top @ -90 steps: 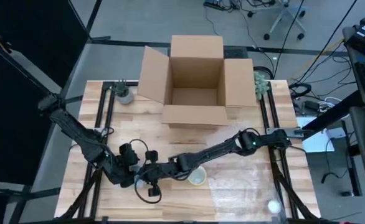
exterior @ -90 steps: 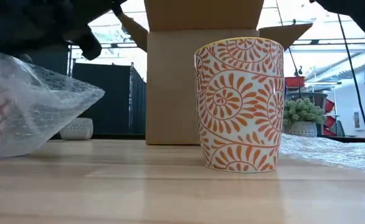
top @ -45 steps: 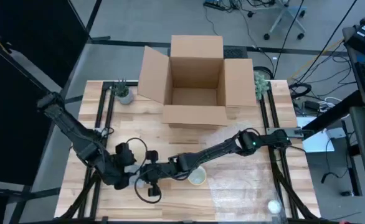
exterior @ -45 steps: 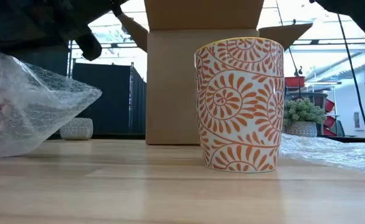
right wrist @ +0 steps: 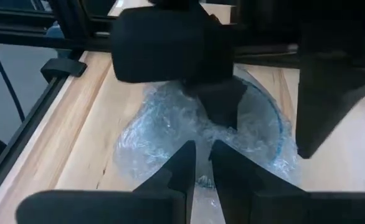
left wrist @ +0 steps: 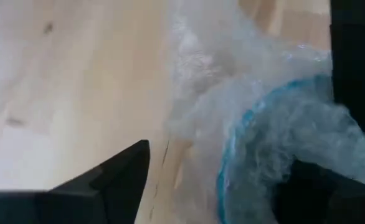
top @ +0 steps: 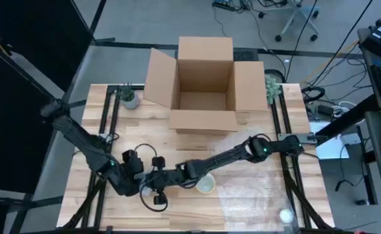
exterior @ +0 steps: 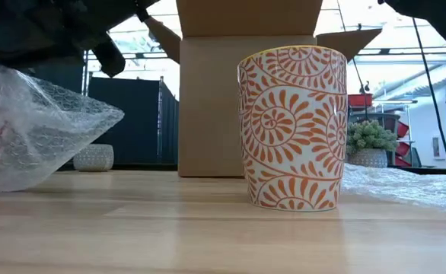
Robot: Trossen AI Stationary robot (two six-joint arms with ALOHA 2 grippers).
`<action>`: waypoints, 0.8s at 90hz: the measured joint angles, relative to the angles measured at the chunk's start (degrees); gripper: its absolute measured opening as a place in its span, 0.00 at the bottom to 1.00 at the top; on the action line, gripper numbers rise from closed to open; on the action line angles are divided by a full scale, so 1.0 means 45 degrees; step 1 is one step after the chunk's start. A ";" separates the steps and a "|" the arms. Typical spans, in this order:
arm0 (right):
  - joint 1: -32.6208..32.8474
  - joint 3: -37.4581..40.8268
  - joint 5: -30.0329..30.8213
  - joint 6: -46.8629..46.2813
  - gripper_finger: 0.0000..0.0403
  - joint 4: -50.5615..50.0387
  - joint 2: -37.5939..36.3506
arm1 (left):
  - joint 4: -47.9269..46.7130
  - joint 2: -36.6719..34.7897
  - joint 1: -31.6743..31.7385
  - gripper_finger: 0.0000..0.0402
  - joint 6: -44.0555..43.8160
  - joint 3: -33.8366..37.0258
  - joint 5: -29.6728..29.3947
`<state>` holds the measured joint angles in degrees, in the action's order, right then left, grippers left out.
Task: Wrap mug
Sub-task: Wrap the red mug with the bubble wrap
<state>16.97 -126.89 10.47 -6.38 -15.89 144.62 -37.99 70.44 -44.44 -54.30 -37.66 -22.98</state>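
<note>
High view: left gripper (top: 140,184) and right gripper (top: 159,182) meeting low on the wooden table (top: 255,208), beside an unwrapped mug (top: 205,184).

Low view: glossy orange-swirl cup upright, crinkly bubble wrap (exterior: 33,129) bundled well apart.

Left wrist view: wrapped mug (left wrist: 276,155) blue-rimmed under film; finger state cannot tell.

Right wrist view: fingers nearly together, pinching wrap. Best held taut, folded snugly.
</note>
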 joint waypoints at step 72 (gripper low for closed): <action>-0.0298 0.0021 -0.0651 -0.0164 0.39 0.0250 -0.0405 | 0.0585 0.0159 0.0009 0.67 -0.0031 0.0255 0.0245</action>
<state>15.63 -126.80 7.54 -7.12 -14.76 142.80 -35.36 71.16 -44.40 -54.44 -36.51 -21.87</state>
